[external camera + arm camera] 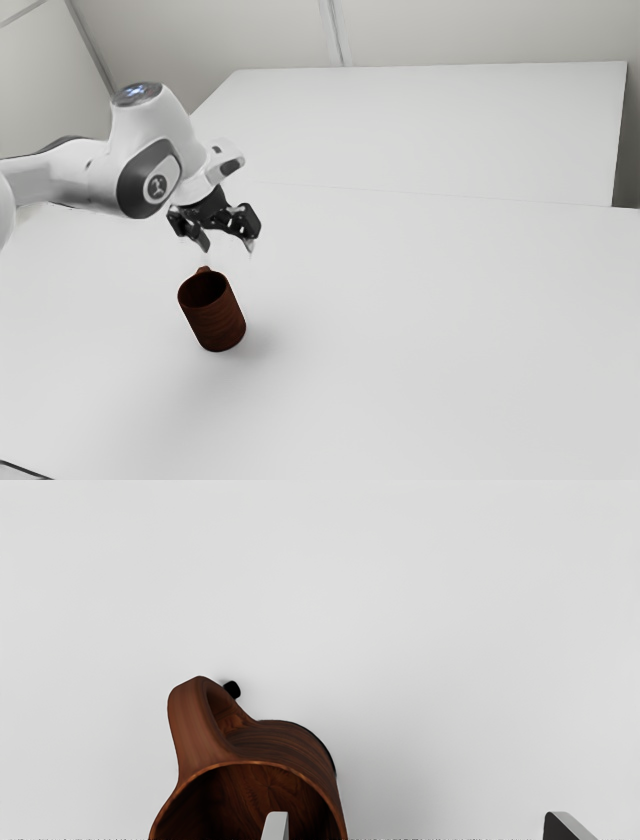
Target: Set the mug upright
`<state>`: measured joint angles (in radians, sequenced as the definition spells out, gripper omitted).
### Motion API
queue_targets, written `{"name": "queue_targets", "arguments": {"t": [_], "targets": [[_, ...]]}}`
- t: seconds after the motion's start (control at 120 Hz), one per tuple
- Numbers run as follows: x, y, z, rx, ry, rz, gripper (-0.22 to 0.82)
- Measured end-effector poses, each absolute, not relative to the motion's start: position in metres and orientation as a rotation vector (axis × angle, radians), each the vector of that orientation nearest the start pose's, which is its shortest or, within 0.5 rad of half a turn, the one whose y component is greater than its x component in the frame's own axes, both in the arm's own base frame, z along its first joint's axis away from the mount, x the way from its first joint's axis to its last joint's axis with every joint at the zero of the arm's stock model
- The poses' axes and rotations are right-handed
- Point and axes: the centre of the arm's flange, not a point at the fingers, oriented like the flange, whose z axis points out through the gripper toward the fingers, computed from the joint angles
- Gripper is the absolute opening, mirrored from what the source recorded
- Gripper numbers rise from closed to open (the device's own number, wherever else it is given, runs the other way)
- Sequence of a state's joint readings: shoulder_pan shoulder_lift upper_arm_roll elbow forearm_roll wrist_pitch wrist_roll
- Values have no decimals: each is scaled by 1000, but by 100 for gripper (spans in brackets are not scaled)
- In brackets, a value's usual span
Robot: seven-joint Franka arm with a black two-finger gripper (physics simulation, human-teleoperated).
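Mug: brown, wood-grained (218, 322); it appears to stand upright on its base on the white table (420, 340), mouth up, as your task wants it.
Place: left part of the exterior view, on the near side of your gripper (228, 247).
Handle: (192, 730) on the mug's far side as the exterior view shows it, clear of both fingers.
Gripper: open, fingers wide apart, nothing held; it hangs above the table, apart from the mug.
Finger alignment: in your wrist view one finger (276, 826) overlaps the mug's mouth and the other (570, 826) lies off to the side, so you are not squared over the mug.
Black patch: (232, 689) small, beside the handle; you cannot tell what it is.
Handling: leave the mug standing as it is; a grip looks unneeded.
Clearance: if you move the hand, lift straight up before going sideways, and go slowly.
Risk: a low sideways sweep could catch rim or handle and tip the mug.
Check: base flat, no rocking.
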<state>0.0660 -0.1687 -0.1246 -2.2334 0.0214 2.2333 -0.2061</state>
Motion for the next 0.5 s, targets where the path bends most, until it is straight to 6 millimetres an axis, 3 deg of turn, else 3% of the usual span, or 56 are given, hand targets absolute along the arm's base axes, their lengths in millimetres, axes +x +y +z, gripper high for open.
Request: {"name": "queue_targets", "arguments": {"t": [0.15, 0.3, 0.5], "targets": [[530, -51, 502, -3133, -191, -209, 58], [546, -54, 522, -3151, -201, -114, 59], [570, -56, 571, -3165, -201, -77, 60]]}}
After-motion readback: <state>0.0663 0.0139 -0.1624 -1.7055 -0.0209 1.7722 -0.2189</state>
